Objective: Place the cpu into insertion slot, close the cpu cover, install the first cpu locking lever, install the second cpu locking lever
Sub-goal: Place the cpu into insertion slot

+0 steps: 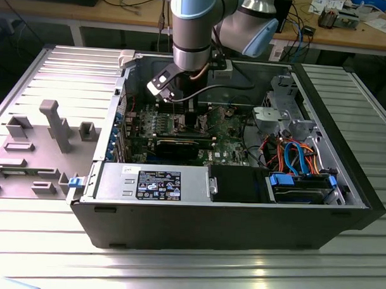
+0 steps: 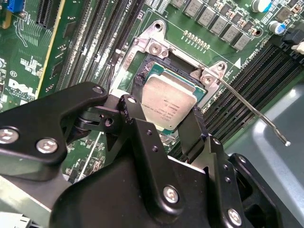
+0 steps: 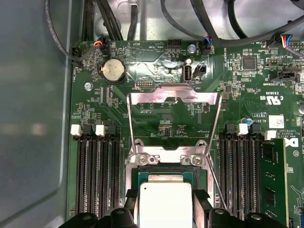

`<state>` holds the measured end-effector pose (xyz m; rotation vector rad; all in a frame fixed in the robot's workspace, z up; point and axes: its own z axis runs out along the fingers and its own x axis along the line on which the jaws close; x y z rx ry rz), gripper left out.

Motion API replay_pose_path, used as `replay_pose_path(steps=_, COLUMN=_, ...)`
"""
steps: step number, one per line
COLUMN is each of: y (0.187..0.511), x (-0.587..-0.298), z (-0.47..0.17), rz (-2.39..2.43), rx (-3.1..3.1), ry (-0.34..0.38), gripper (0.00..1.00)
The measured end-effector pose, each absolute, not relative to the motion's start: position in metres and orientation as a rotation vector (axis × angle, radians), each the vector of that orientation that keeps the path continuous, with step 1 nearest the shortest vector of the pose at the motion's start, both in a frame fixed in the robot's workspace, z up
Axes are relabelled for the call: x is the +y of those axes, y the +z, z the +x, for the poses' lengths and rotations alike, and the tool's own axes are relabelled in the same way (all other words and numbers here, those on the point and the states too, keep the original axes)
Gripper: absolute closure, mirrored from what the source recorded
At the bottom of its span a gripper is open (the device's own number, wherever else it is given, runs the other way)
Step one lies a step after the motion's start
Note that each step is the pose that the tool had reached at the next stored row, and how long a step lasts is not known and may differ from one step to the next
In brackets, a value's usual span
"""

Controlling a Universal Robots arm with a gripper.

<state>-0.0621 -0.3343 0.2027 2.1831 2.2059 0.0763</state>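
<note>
Second wrist view shows you the gripper [image 2: 166,121] with its black fingers [image 2: 137,118] clamped on the flat, matte-silver square chip [image 2: 168,97], right at the dark square socket [image 2: 153,42] with its shiny metal rim. First wrist view shows the thin steel cover frame [image 3: 142,97] flipped open.

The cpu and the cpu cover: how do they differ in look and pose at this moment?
The cpu is a solid grey square; the cpu cover is a silver frame with a window. The cpu lies over the insertion slot, held by the gripper; the cpu cover is swung open beyond it. Both are metallic.
</note>
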Motion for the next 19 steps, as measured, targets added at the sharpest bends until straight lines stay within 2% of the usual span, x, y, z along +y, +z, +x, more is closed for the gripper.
replay_pose_path(steps=19, y=0.1995, x=-0.3344, z=-0.0616, rz=2.179, rx=2.201, ry=0.066, gripper=0.46)
